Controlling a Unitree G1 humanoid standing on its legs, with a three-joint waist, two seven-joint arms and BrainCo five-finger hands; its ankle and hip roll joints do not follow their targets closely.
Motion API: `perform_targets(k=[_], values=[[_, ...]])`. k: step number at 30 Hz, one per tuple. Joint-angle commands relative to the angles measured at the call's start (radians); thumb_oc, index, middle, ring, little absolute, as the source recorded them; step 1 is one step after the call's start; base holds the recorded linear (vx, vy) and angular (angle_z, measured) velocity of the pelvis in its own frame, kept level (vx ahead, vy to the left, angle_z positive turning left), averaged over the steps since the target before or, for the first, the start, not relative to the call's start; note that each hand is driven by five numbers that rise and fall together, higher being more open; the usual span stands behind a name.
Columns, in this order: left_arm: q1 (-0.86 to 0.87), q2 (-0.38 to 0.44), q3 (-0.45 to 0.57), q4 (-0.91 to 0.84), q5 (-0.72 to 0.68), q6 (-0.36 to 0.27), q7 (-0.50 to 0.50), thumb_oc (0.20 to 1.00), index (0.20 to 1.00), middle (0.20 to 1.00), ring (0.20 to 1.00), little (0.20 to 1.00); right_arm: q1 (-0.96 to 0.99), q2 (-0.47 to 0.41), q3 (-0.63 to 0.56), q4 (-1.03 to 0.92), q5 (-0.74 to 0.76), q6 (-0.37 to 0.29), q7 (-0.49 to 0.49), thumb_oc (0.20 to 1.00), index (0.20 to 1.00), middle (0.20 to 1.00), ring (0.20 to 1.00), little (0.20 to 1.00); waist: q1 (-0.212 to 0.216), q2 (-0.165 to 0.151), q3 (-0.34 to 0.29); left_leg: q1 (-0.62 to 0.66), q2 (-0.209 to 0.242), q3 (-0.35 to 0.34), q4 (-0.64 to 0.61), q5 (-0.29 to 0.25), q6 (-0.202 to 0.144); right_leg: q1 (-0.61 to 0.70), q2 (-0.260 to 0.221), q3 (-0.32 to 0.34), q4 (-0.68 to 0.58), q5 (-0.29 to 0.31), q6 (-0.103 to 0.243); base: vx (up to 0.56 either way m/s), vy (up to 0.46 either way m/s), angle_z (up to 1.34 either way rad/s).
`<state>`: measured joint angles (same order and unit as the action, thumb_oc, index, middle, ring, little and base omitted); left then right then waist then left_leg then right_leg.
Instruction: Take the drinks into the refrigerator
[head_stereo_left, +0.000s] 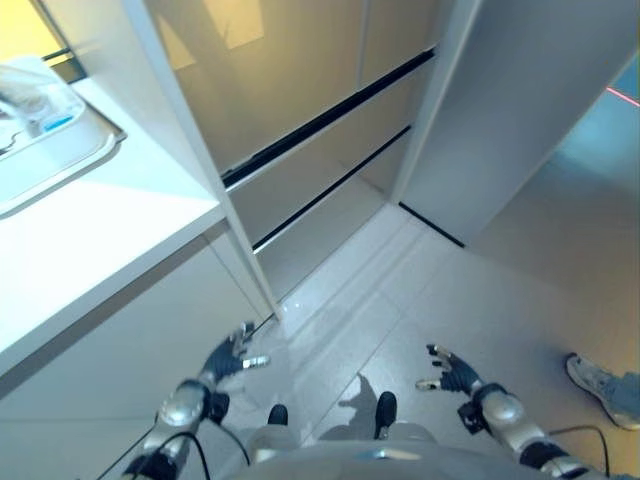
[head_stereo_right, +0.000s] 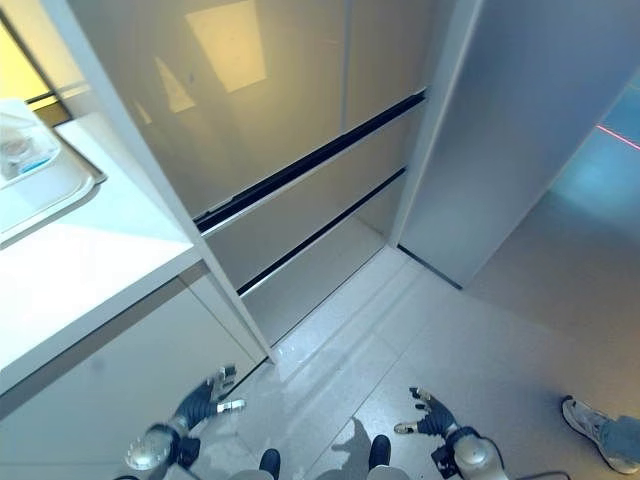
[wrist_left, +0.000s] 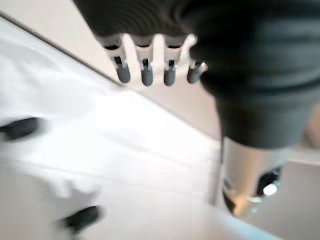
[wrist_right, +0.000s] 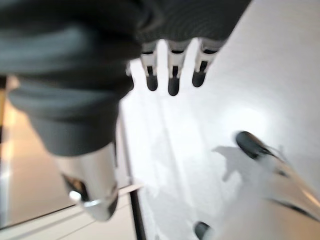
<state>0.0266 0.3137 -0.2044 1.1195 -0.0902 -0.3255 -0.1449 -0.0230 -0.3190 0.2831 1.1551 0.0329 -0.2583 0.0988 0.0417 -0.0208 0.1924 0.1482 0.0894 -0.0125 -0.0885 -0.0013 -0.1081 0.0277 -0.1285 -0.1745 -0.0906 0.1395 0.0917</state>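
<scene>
The refrigerator (head_stereo_left: 300, 90) stands ahead with pale glossy doors shut and two drawer fronts below, split by dark gaps. On the white counter (head_stereo_left: 90, 230) at the left lies a metal tray (head_stereo_left: 60, 160) holding a clear item with a blue patch (head_stereo_left: 38, 105); I cannot tell what it is. My left hand (head_stereo_left: 228, 357) hangs low above the floor near the counter's corner, its fingers (wrist_left: 145, 72) straight and empty. My right hand (head_stereo_left: 455, 375) hangs low on the right, also open and empty, with its fingers (wrist_right: 172, 75) straight.
A tall grey panel (head_stereo_left: 530, 110) stands at an angle right of the refrigerator. A person's shoe (head_stereo_left: 600, 385) rests on the pale tiled floor (head_stereo_left: 400, 290) at the far right. The counter's edge and a white upright post (head_stereo_left: 190, 130) are close on my left.
</scene>
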Motion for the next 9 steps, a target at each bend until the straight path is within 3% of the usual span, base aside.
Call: perform_targets(k=[1,4,5,9], values=[[-0.049,-0.029,0.085,0.124,0.036,0.045,0.077,1.000,1.000,1.000,1.000,1.000,-0.046,0.016,-0.044,0.058,0.119,0.021,-0.027,1.000,1.000,1.000,1.000,1.000,-0.003,0.003,-0.017,-0.043,-0.067,0.034,0.001,-0.025,0.090,-0.009,0.017,0.013,0.114,-0.077,0.015,0.04,0.030,-0.31],[-0.045,-0.044,0.089,0.172,0.069,0.057,0.090,1.000,1.000,1.000,1.000,1.000,-0.045,0.032,-0.038,0.047,0.131,0.024,-0.025,1.000,1.000,1.000,1.000,1.000,-0.003,0.001,-0.024,-0.031,-0.069,0.050,0.001,-0.031,0.093,-0.004,0.021,0.038,0.106,-0.074,0.016,0.05,0.026,-0.31],[-0.034,-0.062,0.118,0.175,0.012,0.065,0.090,1.000,1.000,1.000,1.000,1.000,-0.042,0.041,-0.041,0.058,0.157,0.030,-0.016,1.000,1.000,1.000,1.000,1.000,0.001,0.001,-0.029,-0.026,-0.071,0.060,0.001,-0.036,0.096,0.000,0.022,0.052,0.101,-0.073,0.016,0.02,0.015,-0.23],[-0.041,-0.077,0.103,0.168,0.012,0.064,0.100,1.000,1.000,1.000,1.000,1.000,-0.053,0.053,-0.020,0.078,0.140,0.042,-0.016,1.000,1.000,1.000,1.000,1.000,0.008,0.000,-0.036,-0.017,-0.076,0.065,0.001,-0.042,0.100,0.008,0.020,0.062,0.093,-0.073,0.017,0.04,0.018,-0.20]])
